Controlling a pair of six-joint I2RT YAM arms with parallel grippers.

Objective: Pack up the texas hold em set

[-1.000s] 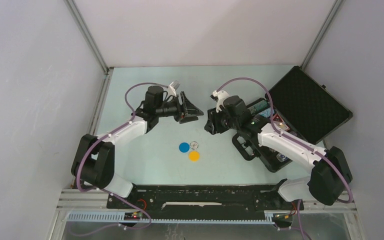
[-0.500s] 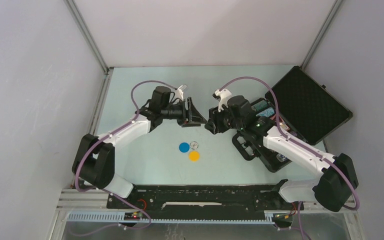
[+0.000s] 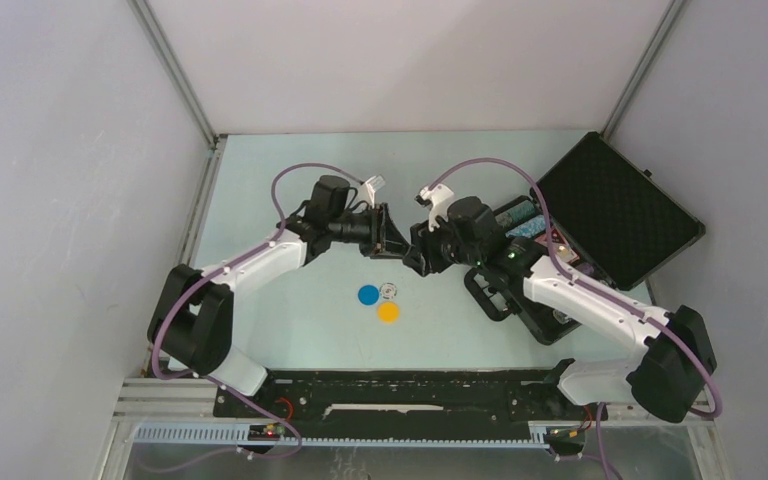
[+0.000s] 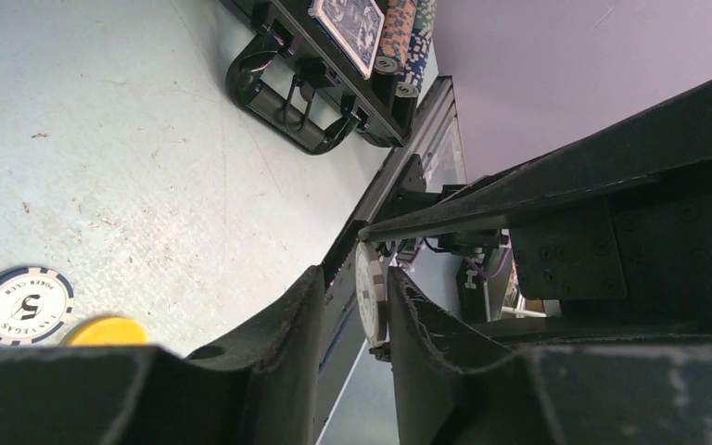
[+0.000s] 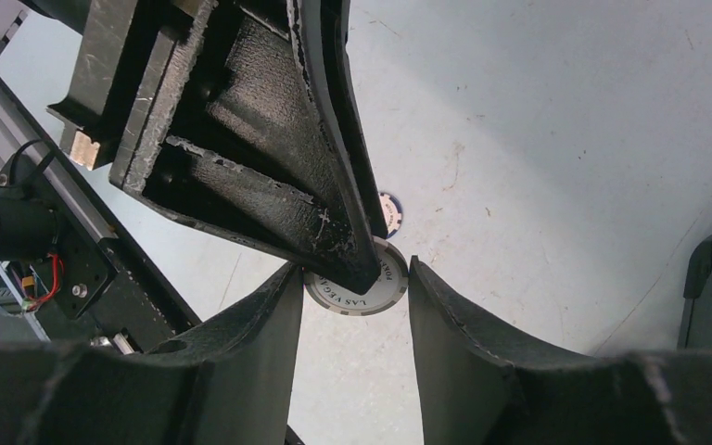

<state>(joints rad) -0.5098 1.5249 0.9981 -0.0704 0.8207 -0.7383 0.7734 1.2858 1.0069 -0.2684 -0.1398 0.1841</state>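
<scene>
My right hand [image 5: 354, 271] pinches a grey poker chip [image 5: 371, 289] by its rim above the desk [image 3: 280, 330]. My left hand [image 4: 352, 278] straddles the chip's faces, fingers parted, with a gap on one side. The black case [image 3: 620, 205] sits unlatched at the right.

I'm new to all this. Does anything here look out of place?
A blue disc, a yellow disc and a white chip lie loose on the table, apart from the open case, where they presumably belong. A second chip is up in the air between the left gripper and the right gripper.
</scene>
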